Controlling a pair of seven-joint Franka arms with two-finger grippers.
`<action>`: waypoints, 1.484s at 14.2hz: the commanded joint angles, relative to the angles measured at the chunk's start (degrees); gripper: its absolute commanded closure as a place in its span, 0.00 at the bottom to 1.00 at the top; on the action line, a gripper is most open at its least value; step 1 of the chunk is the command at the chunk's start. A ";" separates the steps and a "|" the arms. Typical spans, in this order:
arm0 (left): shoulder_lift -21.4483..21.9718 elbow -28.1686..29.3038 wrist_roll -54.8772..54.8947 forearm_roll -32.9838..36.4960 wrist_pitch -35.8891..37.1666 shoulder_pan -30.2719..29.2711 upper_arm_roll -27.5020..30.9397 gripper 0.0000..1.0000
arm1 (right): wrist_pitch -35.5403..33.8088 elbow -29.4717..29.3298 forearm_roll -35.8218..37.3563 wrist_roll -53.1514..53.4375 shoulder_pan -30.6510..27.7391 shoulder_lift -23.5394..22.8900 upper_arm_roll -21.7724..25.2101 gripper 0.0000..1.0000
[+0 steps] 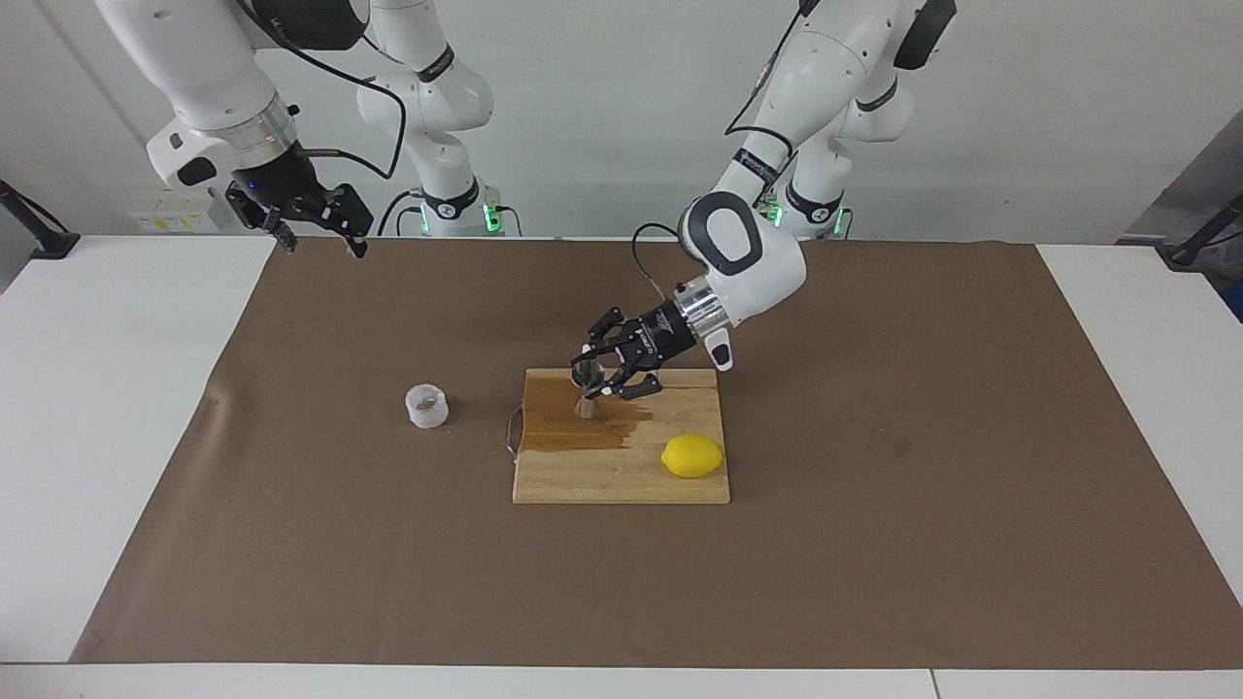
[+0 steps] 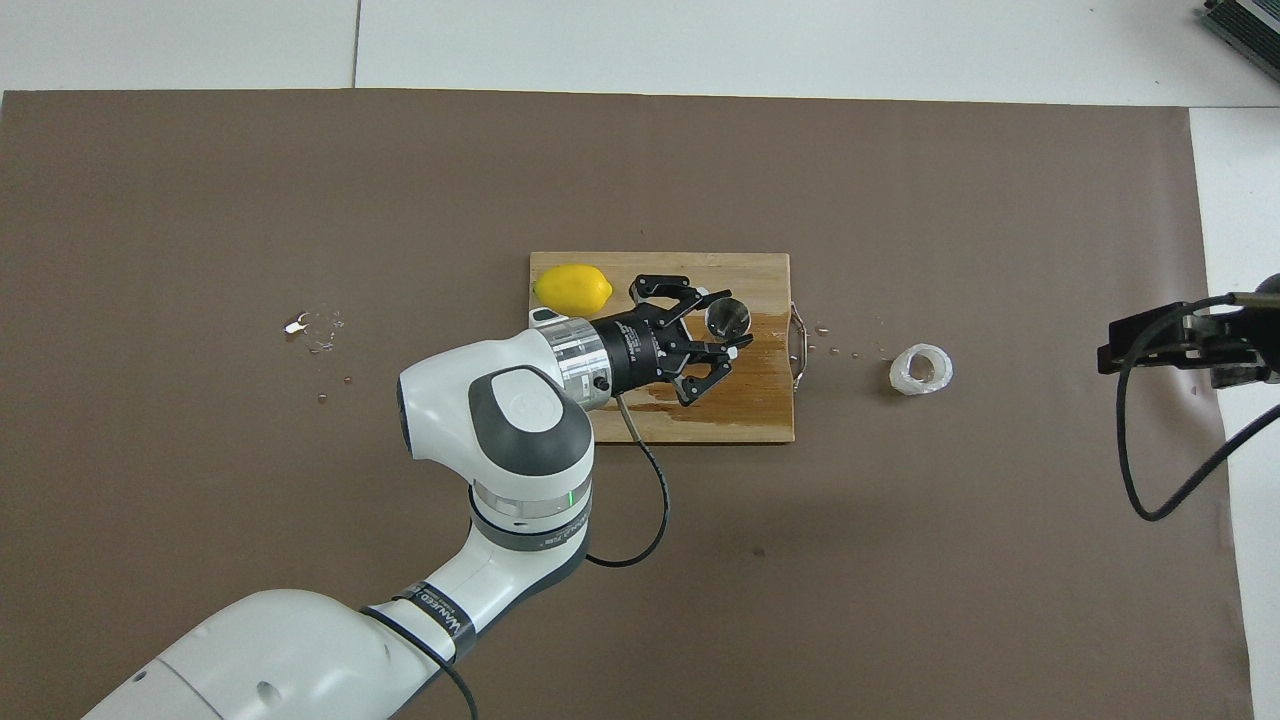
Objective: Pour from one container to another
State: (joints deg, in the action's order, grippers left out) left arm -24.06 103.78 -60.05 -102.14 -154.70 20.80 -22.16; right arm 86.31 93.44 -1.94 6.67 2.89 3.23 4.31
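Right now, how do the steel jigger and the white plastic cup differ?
The jigger is shiny steel and hourglass-shaped; the plastic cup is squat and translucent white. The jigger is gripped by the left gripper over the wet patch of the cutting board; the cup sits free on the brown paper, off the board toward the right arm's end. The jigger is taller than the cup. Both are upright with mouths open upward.

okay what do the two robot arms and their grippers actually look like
Both arms are glossy white with rounded joints, dark grey joint caps and a silver wrist ring. The left gripper and right gripper are black linkage-style two-finger units. A black cable loops along each arm, and green lights glow at the bases.
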 commanded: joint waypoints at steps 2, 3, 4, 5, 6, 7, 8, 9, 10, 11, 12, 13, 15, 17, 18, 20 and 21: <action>-1.42 -1.47 3.79 0.97 -1.57 1.34 1.16 1.00 | -0.96 -0.62 -1.23 -0.95 -0.87 -0.07 -0.27 0.00; -1.51 -1.38 3.97 0.97 -1.57 1.34 1.16 1.00 | -1.05 -0.62 -1.14 -0.95 -0.78 -0.07 -0.27 0.00; -1.69 -1.38 3.97 0.97 -1.57 1.34 1.16 1.00 | -1.05 -0.62 -1.14 -0.95 -0.78 -0.07 -0.27 0.00; -1.69 -1.12 4.06 0.97 -1.57 1.34 1.16 1.00 | -0.96 -0.71 -1.14 -1.13 -0.87 -0.07 -0.27 0.00; -1.78 -0.77 4.58 1.06 -1.57 1.34 1.16 1.00 | -1.22 -0.54 -1.23 -1.83 -0.96 0.54 -0.18 0.00; -1.69 -0.07 5.37 1.67 -1.57 1.34 1.16 1.00 | -1.75 0.86 -1.14 -4.18 -1.39 1.33 -0.18 0.00; -1.69 0.11 5.55 1.85 -1.57 1.34 1.16 1.00 | -1.58 2.26 -1.14 -8.29 -1.75 2.12 -0.18 0.00; -1.69 0.11 5.64 1.85 -1.57 1.34 1.16 1.00 | -1.14 2.97 -1.40 -14.95 -2.88 2.48 -0.09 0.00; -1.69 0.11 5.64 1.85 -1.57 1.34 1.16 1.00 | -0.97 3.33 -1.58 -23.37 -4.37 2.48 -0.18 0.00; -1.69 0.11 5.64 1.85 -1.57 1.34 1.16 0.99 | -0.09 4.20 -1.66 -31.98 -4.91 2.66 -0.09 0.00; -1.69 0.11 5.73 1.94 -1.57 1.34 1.16 0.96 | 2.00 5.95 -1.67 -40.07 -6.48 3.53 -0.09 0.00; -1.69 0.20 5.90 1.94 -1.57 1.34 1.16 0.91 | 4.64 8.84 -1.67 -48.51 -8.41 4.58 -0.09 0.00; -1.69 0.20 7.57 1.94 -1.57 1.34 1.16 0.56 | 14.54 15.43 -1.75 -66.09 -10.09 6.69 -0.09 0.00; -1.69 0.29 10.02 2.81 -1.57 1.34 1.07 0.24 | 18.45 20.71 -1.84 -73.26 -10.71 8.19 -0.09 0.00; -1.69 0.29 10.56 3.17 -1.48 1.26 1.07 0.02 | 19.16 22.21 -2.62 -75.46 -11.76 8.20 -0.09 0.00; -1.69 0.29 10.65 3.69 -1.40 1.26 0.98 0.00 | 21.35 25.37 -9.80 -85.01 -12.47 7.06 0.00 0.00; -1.69 0.29 10.65 3.79 -1.31 1.26 0.98 0.00 | 24.41 27.65 -12.80 -90.98 -13.69 6.10 0.00 0.00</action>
State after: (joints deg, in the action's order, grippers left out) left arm -25.94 103.88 -49.86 -99.10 -155.43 21.10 -21.90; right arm 106.15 115.65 -9.73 -74.97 -8.56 8.77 4.74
